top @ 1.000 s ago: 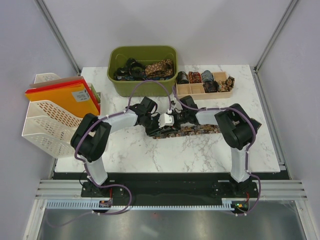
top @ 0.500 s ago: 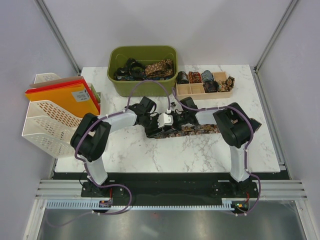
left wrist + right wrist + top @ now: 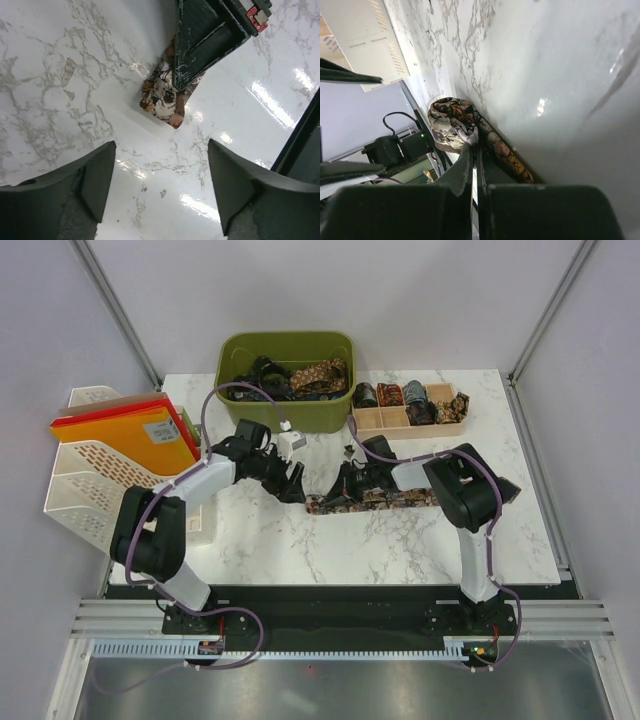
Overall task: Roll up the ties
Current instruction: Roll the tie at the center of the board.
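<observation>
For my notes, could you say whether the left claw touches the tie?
Apart: the left wrist view shows bare table between the left claw and tie.

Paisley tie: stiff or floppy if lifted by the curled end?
Likely floppy: the paisley tie lies limp and flat along the table. The loose curl at its end probably unrolls if released; only the right gripper, shut on it, seems to hold it. Thin fabric, so probably light; unlikely to roll away.
</observation>
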`<state>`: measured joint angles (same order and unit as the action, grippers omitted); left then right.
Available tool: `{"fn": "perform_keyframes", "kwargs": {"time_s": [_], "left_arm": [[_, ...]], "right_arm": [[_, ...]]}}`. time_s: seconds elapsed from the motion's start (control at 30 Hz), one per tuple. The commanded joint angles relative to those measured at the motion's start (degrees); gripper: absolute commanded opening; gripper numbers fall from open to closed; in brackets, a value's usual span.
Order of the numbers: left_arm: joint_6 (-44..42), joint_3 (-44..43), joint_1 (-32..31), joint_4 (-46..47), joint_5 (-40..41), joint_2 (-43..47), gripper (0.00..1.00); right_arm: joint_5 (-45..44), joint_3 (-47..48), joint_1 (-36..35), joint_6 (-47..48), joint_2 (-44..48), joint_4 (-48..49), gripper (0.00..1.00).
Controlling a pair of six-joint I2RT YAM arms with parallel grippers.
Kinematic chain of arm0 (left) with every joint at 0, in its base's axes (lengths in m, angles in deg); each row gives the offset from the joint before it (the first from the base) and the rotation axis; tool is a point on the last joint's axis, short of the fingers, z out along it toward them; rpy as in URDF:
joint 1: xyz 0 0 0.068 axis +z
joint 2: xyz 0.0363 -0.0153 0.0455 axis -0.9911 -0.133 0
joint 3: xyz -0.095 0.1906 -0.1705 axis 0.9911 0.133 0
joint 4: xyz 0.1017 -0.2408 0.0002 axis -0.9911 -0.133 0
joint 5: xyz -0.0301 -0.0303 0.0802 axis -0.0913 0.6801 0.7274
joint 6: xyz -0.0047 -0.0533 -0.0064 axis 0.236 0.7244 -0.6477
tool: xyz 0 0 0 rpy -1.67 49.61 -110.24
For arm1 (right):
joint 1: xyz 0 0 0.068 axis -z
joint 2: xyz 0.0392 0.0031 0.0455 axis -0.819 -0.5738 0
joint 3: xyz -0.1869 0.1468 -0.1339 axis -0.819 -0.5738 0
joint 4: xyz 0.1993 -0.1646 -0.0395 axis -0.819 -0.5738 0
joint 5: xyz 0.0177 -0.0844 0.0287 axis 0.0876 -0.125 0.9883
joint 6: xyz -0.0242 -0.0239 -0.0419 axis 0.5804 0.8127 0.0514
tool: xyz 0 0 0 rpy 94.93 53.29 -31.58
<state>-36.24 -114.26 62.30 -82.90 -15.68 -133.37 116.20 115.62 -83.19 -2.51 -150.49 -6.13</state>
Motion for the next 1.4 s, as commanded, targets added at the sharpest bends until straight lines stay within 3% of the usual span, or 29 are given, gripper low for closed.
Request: {"fn": "perform_keyframes", "kwargs": {"time_s": [0.0,0.1,0.27,0.4,0.47,0.57,0.63,0.8,1.1,1.37], "left_arm": [[7.61,4.93,1.16,5.00,-6.53,4.89,0.89],[-3.29,6.53,1.51,6.77,-3.99,11.48,1.00],[-17.07,4.24,2.39,6.86,-2.83,18.52,1.00],[-27.99,3.72,2.30,1.87,-4.16,14.67,1.00],[-34.99,0.30,2.56,-5.51,-3.97,9.33,1.00],[-44.57,0.19,2.48,-5.80,-6.60,5.70,1.00],[-45.06,1.60,2.21,0.66,-6.79,3.68,1.00],[-48.84,0.55,-0.86,6.33,-5.12,-3.69,1.00],[-51.74,-0.50,-5.17,3.79,-1.96,-8.89,0.98],[-50.51,-0.86,-5.52,3.26,1.56,-11.62,0.66]], "right_arm": [[-7.19,-0.94,-0.79,-1.47,-4.27,1.99,0.00],[-7.46,-0.23,-1.50,-2.79,-5.06,3.74,0.00],[-8.34,-0.14,-1.68,-2.70,-4.62,5.59,0.00],[-8.60,-0.67,-1.94,-2.88,-4.01,6.82,0.00],[-8.78,-0.67,-2.03,-2.61,-3.66,6.91,0.00],[-9.13,-0.76,-2.12,-1.91,-2.96,7.26,0.00],[-9.22,-1.20,-2.12,-1.65,-2.34,7.61,0.00],[-8.87,-1.37,-2.38,-1.82,-1.99,7.70,0.00],[-8.69,-1.72,-2.47,-2.09,-1.55,7.87,0.00],[-7.46,-1.29,-2.47,-3.75,0.56,7.61,0.00]]}}
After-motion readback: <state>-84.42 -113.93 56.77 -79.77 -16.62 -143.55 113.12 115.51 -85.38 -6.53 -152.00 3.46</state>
